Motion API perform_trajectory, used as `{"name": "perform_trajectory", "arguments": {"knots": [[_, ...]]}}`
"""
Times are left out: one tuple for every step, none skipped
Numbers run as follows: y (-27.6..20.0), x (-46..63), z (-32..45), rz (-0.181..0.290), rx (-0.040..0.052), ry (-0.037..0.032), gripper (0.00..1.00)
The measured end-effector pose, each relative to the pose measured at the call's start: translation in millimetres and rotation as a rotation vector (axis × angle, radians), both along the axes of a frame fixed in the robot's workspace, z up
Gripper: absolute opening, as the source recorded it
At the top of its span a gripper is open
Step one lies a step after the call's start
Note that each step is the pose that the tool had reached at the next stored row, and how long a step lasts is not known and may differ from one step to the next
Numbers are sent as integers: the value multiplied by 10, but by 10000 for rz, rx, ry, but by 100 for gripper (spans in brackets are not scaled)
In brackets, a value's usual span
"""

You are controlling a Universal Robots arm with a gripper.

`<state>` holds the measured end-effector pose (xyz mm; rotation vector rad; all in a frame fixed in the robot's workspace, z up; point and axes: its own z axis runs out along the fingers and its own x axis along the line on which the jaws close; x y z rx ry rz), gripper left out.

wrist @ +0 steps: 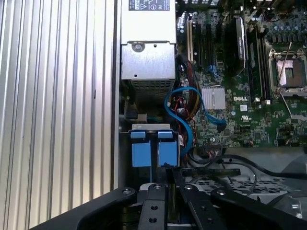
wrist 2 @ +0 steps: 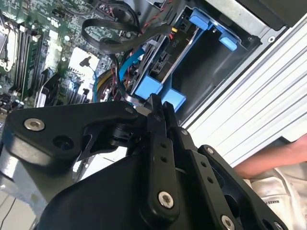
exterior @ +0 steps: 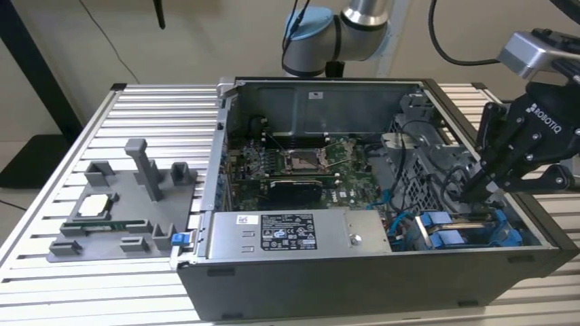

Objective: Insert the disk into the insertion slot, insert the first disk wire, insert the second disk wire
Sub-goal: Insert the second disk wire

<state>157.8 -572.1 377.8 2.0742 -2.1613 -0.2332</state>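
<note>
The disk's blue carrier (wrist: 149, 152) sits in the insertion slot (exterior: 471, 234), the drive cage at the case's corner on the exterior view's right. Its two blue tabs (wrist 2: 158, 91) face my gripper, and the drive body is mostly hidden. My black gripper (exterior: 473, 192) hangs just over the cage, its fingers (wrist 2: 158, 108) pressed together right behind the tabs with nothing visible between them. In the first wrist view the gripper (wrist: 167, 178) is a short way from the tabs. A blue wire (wrist: 184, 108) loops from the motherboard towards the carrier, beside black cables (wrist 2: 115, 28).
The open case holds a grey power-supply box (exterior: 290, 234) and the motherboard (exterior: 303, 163). A grey fixture (exterior: 118, 210) with small parts stands on the slatted table (exterior: 54, 272) at the exterior view's left. A person's hand (wrist 2: 268, 160) rests near the case.
</note>
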Motion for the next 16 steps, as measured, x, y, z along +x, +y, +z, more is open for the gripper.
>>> {"name": "perform_trajectory", "arguments": {"knots": [[0, 0, -11, 0, 17, -11, 0], [0, 1, -22, 0, 38, -26, 0], [0, 3, -32, -1, 56, -37, 0], [-1, 6, -41, -1, 75, -48, 0], [-1, 10, -51, -2, 96, -59, 0], [-1, 16, -57, 0, 114, -71, 0], [0, 23, -66, -1, 136, -83, 0], [0, 30, -73, -1, 156, -95, 0], [0, 37, -80, -1, 177, -109, 0], [0, 44, -87, -1, 196, -121, 0], [0, 50, -93, -1, 218, -134, 0], [-1, 57, -99, -1, 241, -147, 0], [0, 64, -106, 0, 266, -159, 0], [0, 71, -113, -1, 289, -172, 0], [0, 78, -120, 0, 314, -185, 0], [0, 84, -126, 0, 337, -198, 0]]}}
